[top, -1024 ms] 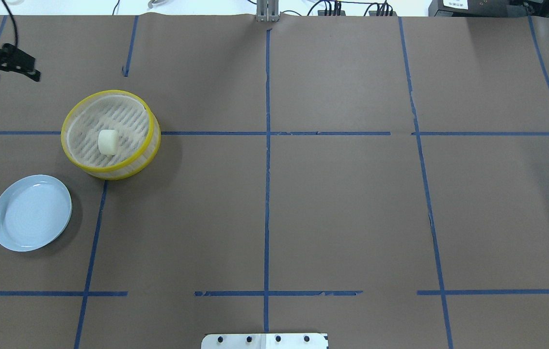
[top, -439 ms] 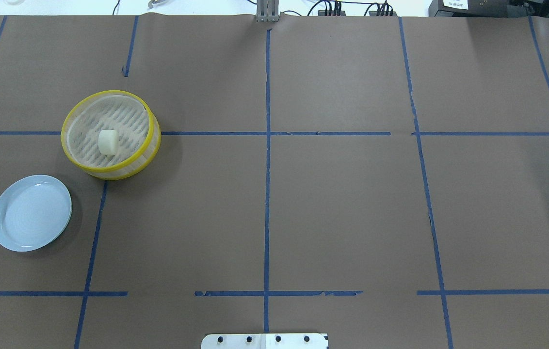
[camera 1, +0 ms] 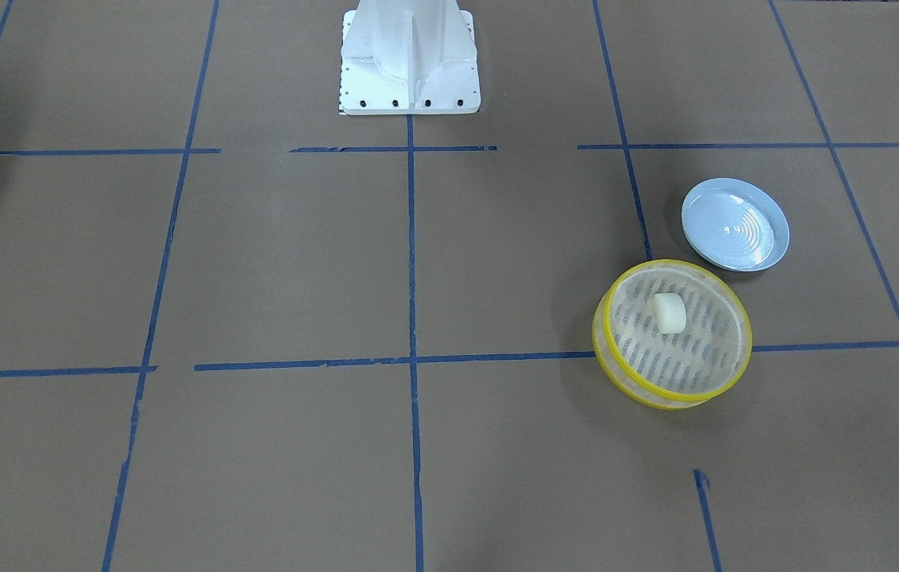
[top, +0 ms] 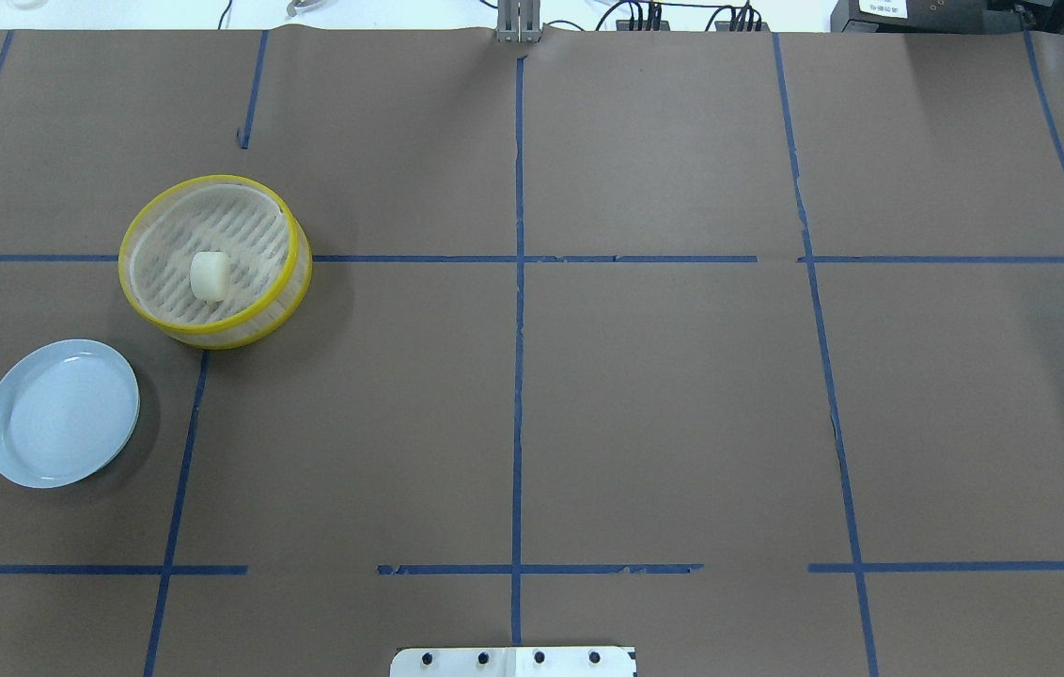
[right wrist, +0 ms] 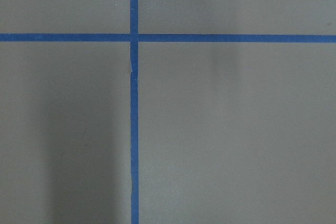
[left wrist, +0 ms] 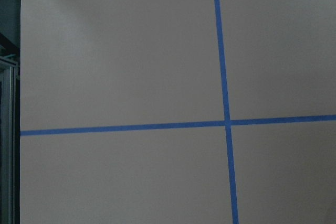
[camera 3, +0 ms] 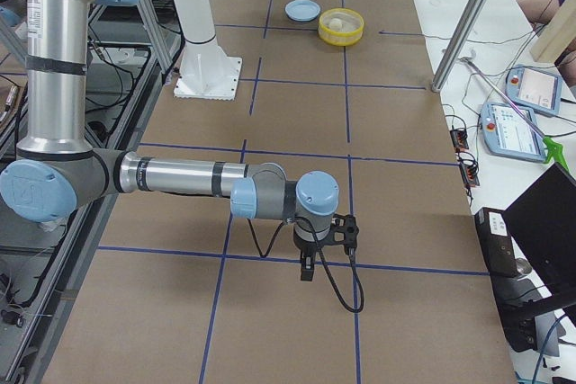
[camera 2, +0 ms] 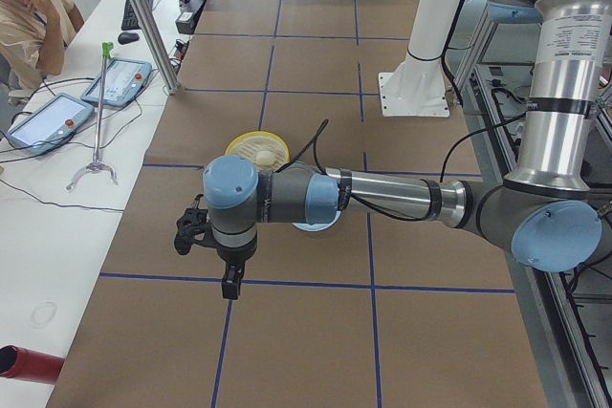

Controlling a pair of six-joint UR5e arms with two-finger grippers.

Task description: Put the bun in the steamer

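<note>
The bun lies inside the steamer in your front-facing view. It rests on the mesh floor a touch toward 12 o'clock of the middle. The pale blue plate sits near the basket at its 1 o'clock, not touching it, and the white robot base stands well apart at 11 o'clock.

From overhead you see the bun slightly toward 6 o'clock of the floor's middle, with the plate at the steamer's 7 o'clock.

In the left side view the left gripper points down over the blue tape, at 6 o'clock of the steamer. You cannot tell how wide its jaws stand.

In the right side view the right gripper points down over the brown paper, well apart from the steamer, its jaw width likewise untellable.

Both wrist cameras show you paper crossed by tape, the left one also the table's edge and metal frame.
</note>
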